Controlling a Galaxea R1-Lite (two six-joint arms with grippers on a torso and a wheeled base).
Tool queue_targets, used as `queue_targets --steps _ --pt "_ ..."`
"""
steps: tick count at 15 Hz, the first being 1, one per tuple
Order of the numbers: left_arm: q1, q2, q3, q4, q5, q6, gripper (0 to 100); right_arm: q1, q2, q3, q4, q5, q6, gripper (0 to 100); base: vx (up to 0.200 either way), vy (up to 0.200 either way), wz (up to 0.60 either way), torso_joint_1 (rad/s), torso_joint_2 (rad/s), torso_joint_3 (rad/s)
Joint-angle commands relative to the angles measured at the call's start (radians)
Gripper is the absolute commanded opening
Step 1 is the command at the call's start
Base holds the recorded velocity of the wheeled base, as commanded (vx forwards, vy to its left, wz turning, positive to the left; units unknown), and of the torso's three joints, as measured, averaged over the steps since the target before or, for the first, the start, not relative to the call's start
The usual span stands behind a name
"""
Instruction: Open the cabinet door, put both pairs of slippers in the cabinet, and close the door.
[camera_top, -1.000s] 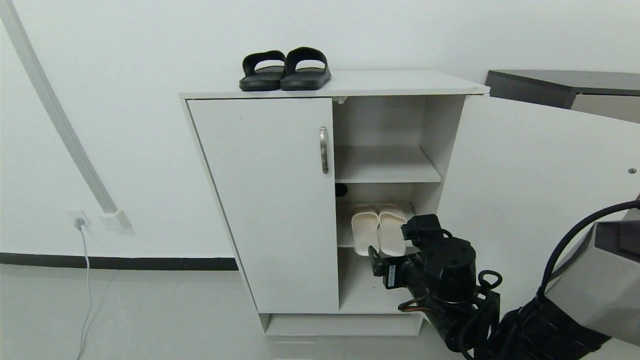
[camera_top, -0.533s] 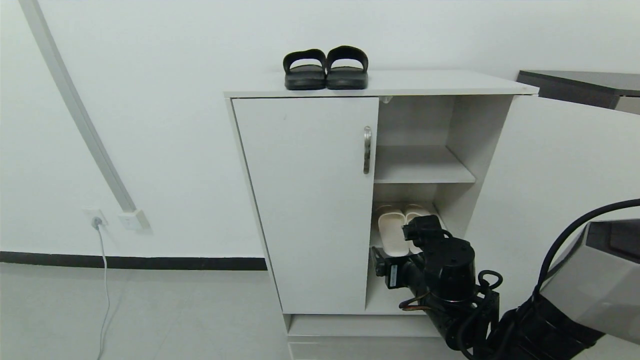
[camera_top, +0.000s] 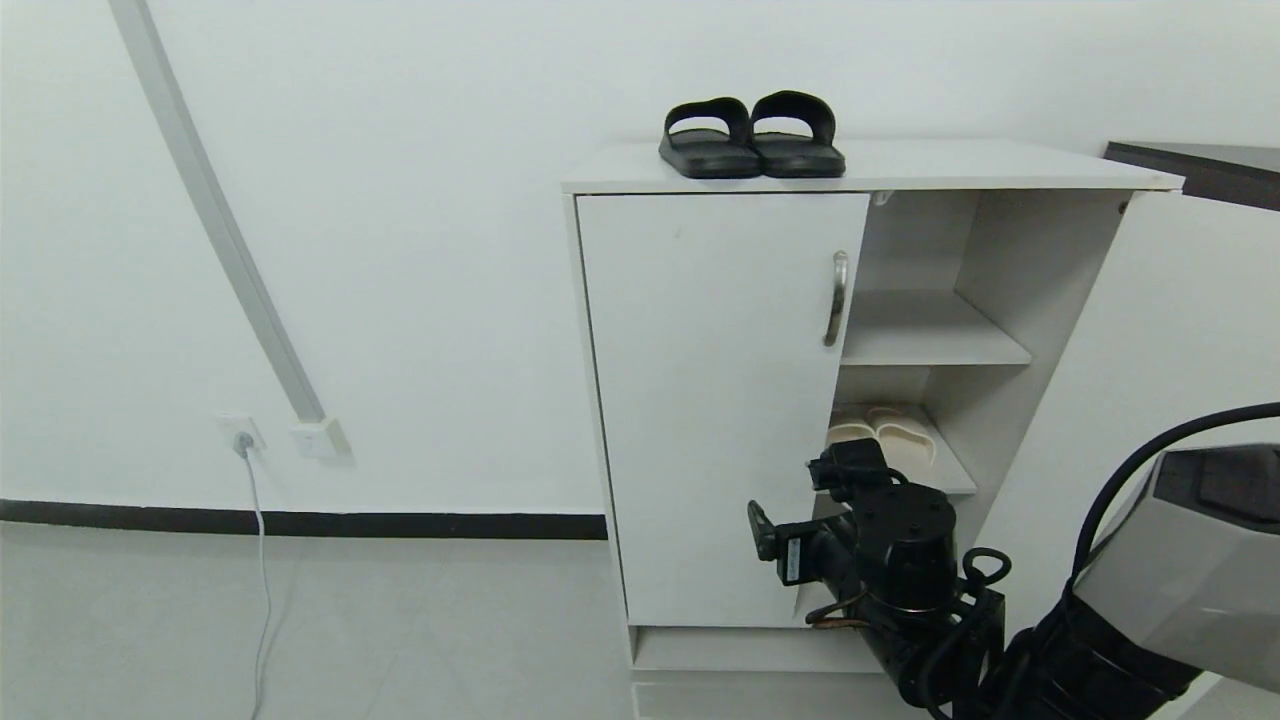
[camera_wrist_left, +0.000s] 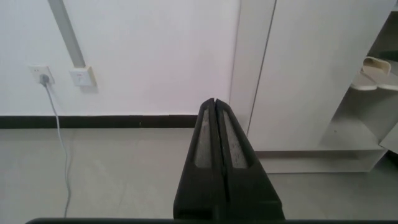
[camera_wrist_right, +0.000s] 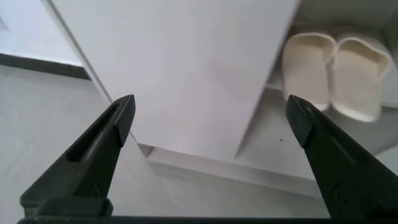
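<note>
1. The black slippers (camera_top: 752, 138) sit on top of the cabinet (camera_top: 1000, 160), above its shut door (camera_top: 715, 400), side by side and touching, with the heels facing the room.
2. They look like moulded foam or rubber, so I judge them light, bendy and slightly grippy rather than slick. Nothing about them seems fragile.
3. The arched straps look like the best place to take hold. Another option is a pinch across the two inner edges where the pair meets, which could lift both at once. The soles may flex and droop if they are held at one end.
4. The white slippers (camera_wrist_right: 336, 74) already lie on a lower shelf inside the cabinet, on the open door's side.
5. The upper shelf (camera_top: 930, 340) inside the cabinet is bare and looks roomy enough for the black pair.
6. The right tool (camera_wrist_right: 210, 102) is spread wide and holds nothing. It sits low in front of the cabinet, near the free edge of the shut door.
7. The left tool (camera_wrist_left: 214, 109) is pressed fully together and holds nothing. It faces the cabinet's outer side and the wall next to it.
8. In the head view the shut door's edge covers part of the white slippers, and the right arm blocks the cabinet's lowest compartment.
9. The frame cuts off the open door, so its handle and outer edge cannot be made out.
10. The black slippers' soles face down, so their tread is hard to judge.
</note>
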Motion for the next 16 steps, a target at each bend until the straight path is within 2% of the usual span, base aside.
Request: queue_targets --steps 1,8,16 --pt "0.001 0.001 0.0 0.0 0.001 -0.001 0 0.001 0.005 0.006 -0.002 0.0 0.0 100 0.0 0.0 0.0 0.0 0.0 0.0" --pt "0.001 0.001 0.0 0.0 0.001 -0.001 0 0.002 0.003 0.03 -0.063 0.0 -0.026 100 0.0 0.0 0.0 0.0 0.0 0.0" --pt "0.001 0.001 -0.001 0.0 0.001 -0.001 0 -0.001 0.019 0.032 -0.063 0.0 -0.028 100 0.0 0.0 0.0 0.003 -0.02 -0.017"
